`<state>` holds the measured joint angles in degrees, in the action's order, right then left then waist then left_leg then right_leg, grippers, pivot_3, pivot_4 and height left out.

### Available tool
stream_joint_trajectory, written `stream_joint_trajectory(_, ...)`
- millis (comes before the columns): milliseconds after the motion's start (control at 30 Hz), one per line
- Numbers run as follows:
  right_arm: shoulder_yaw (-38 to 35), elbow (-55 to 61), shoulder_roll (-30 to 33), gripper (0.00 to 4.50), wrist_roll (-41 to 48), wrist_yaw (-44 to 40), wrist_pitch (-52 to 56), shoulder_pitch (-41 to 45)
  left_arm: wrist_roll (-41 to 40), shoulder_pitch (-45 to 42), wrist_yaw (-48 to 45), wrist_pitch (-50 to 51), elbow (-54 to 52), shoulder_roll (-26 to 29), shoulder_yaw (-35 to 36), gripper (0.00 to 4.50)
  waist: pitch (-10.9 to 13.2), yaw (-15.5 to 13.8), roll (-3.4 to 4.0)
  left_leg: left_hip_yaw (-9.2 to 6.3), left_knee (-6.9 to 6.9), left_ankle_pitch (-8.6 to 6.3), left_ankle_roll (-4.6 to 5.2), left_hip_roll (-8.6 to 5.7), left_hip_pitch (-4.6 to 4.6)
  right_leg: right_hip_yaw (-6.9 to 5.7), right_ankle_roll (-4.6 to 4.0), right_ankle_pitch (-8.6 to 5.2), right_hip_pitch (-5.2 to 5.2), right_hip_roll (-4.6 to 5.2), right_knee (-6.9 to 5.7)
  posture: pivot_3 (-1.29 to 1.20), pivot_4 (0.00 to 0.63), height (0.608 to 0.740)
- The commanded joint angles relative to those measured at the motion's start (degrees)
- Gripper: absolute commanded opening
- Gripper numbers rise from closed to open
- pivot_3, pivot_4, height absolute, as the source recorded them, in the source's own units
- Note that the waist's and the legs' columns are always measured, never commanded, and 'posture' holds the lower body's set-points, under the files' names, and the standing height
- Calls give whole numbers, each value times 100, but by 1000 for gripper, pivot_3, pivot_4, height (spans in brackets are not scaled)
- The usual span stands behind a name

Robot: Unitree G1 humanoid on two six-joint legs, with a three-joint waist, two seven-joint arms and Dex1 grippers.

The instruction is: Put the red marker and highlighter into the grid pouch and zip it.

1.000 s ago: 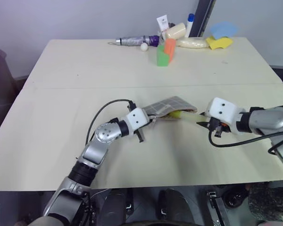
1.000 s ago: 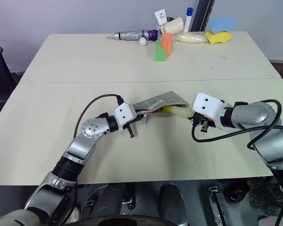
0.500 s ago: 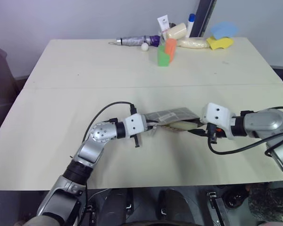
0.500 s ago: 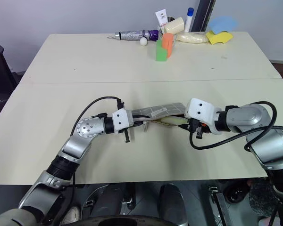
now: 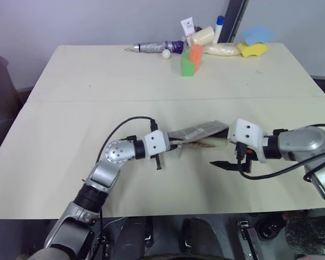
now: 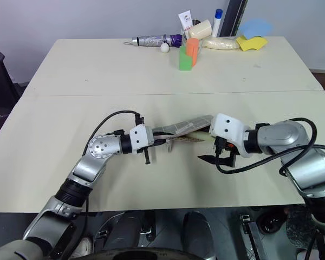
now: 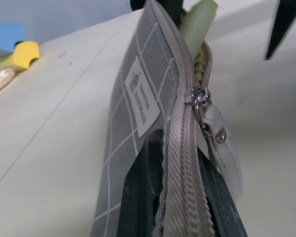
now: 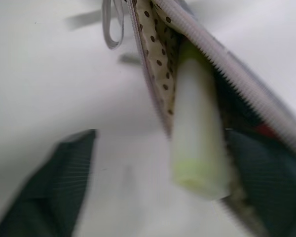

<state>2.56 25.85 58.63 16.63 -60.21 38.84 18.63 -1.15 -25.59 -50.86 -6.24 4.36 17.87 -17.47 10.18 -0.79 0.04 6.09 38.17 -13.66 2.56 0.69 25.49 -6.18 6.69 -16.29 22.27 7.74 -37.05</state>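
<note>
Highlighter (image 8: 197, 133) is mostly inside the grid pouch (image 5: 197, 131), tail poking out of the pouch mouth, left gripper (image 7: 180, 197) clamped on the pouch, right gripper (image 5: 227, 160) spread apart, zipping left.

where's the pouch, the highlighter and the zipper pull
pouch (image 7: 133, 123): left wrist view, grey grid side by the white label
highlighter (image 8: 197, 143): right wrist view, pale body sticking out of the pouch mouth
zipper pull (image 7: 222, 143): left wrist view, hanging tab
</note>
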Motion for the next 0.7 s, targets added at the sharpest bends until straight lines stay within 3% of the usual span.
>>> stream_joint_trajectory(33, -788, 342, 188, 4430, 271, 83, 141, 79, -282, -124, 235, 350, -167, -162, 244, 0, 0, -8, 0, 0, 0, 0, 0, 0, 1, 0, 0, 0, 0, 1, 0, 0, 150, 740)
stream_joint_trajectory(333, -1881, 520, -124, 4430, 1400, 544, 997, 537, -825, -403, 947, 1666, -303, -834, 621, 0, 1, -3, -2, -3, 0, -6, 11, 0, 0, 0, 0, 0, -2, -1, -1, 0, 150, 740)
stream_joint_trajectory(467, -1483, 916, -653, 4430, 1712, 1064, 1351, 412, -947, -603, 1372, 2059, -227, -1257, 708, 0, 1, -7, -5, -4, 1, -5, 9, 0, 0, 0, 0, 0, -4, -1, -1, 0, 150, 740)
stream_joint_trajectory(700, -446, 476, -2375, 4430, 1154, 2807, 1563, 558, -1046, -714, 1874, 2314, -170, -1712, 834, 0, 1, 3, -4, 0, 1, 6, -8, -1, 2, 0, 1, 0, 5, -4, -8, 0, 150, 740)
